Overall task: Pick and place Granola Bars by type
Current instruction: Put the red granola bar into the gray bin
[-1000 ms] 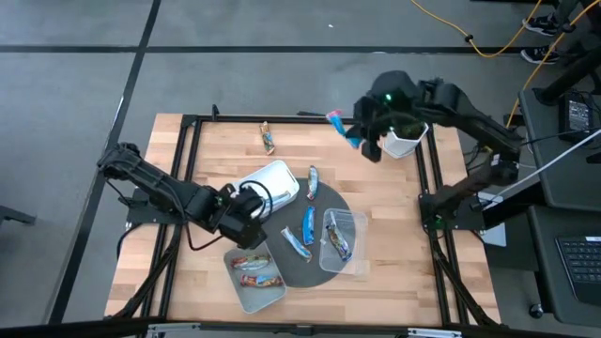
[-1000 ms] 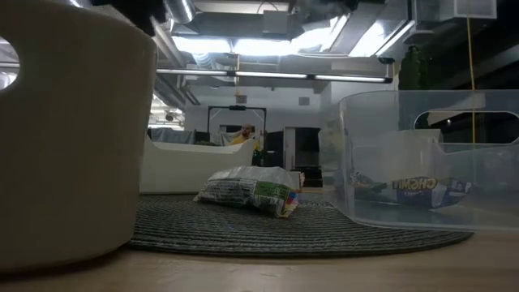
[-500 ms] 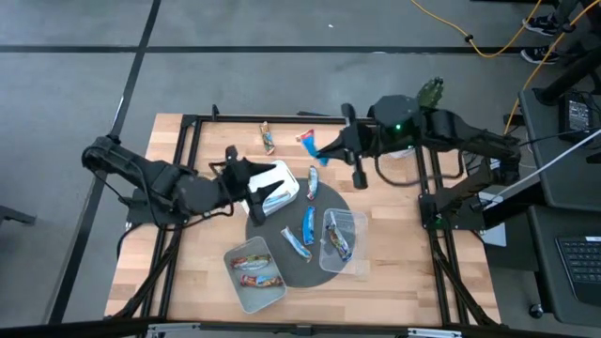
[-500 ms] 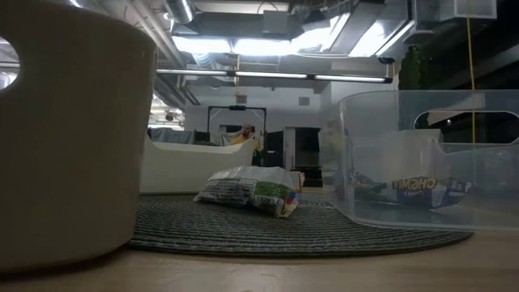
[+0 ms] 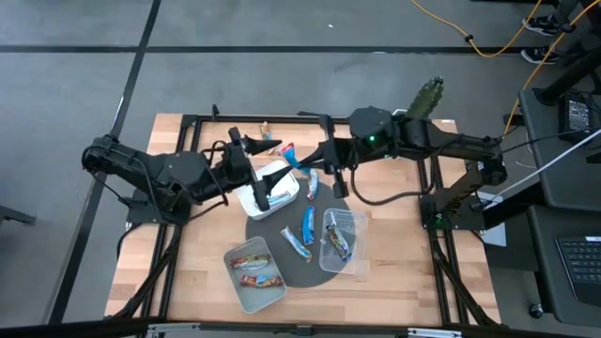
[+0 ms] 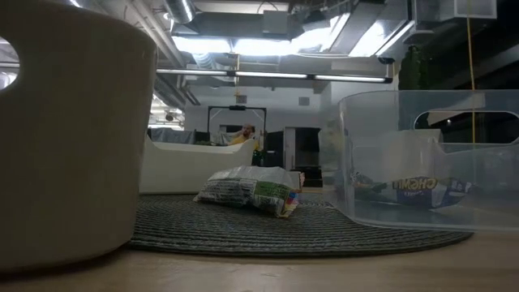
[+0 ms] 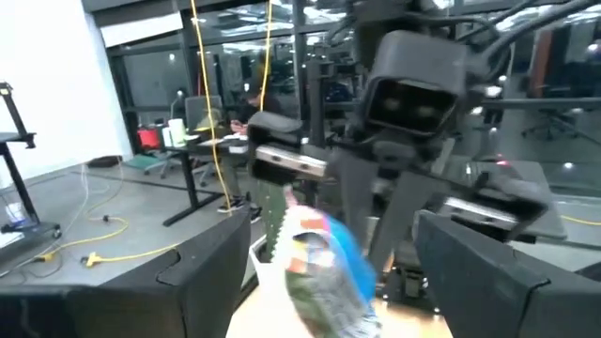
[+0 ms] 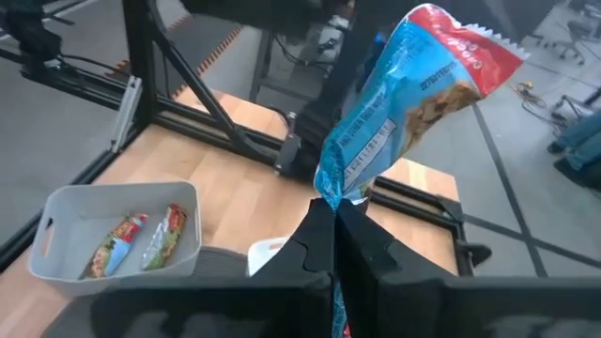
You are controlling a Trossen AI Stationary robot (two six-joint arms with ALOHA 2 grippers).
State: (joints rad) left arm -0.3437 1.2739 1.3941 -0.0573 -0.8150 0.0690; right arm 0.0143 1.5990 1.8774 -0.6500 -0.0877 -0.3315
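Right pincer (image 8: pixel 331 221) pinched on a crinkly, shiny blue bar (image 8: pixel 404 103); left pincer (image 5: pixel 258 167) spread wide beside it

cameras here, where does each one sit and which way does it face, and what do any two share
High view: above the table, looking straight down; shows both arms, the right gripper shut on a blue bar, the left gripper open beside it.
Low view: at tabletop height, looking level past a white tub and clear tub; no arm shows.
Left wrist view: faces the right gripper and blue bar; own fingers at the bottom.
Right wrist view: looks along its shut fingers holding the bar.
Shared: both wrist views show the blue bar.
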